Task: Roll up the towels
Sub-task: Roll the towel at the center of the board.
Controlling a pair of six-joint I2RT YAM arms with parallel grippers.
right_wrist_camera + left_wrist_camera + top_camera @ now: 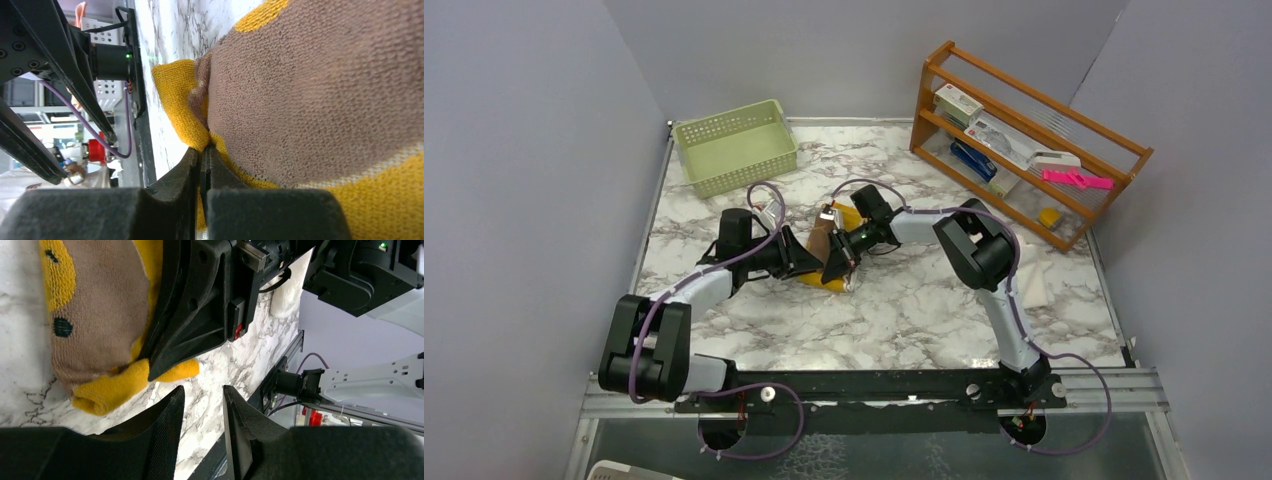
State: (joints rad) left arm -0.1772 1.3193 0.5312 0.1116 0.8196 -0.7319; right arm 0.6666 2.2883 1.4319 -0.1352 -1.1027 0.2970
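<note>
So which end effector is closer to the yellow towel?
Right. The right end effector pinches the yellow towel; the left end effector hovers just beside it, open.

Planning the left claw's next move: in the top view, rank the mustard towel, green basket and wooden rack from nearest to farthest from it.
1. mustard towel, mid-table, right beside the left claw.
2. green basket, back-left corner.
3. wooden rack, back right, farthest.
</note>
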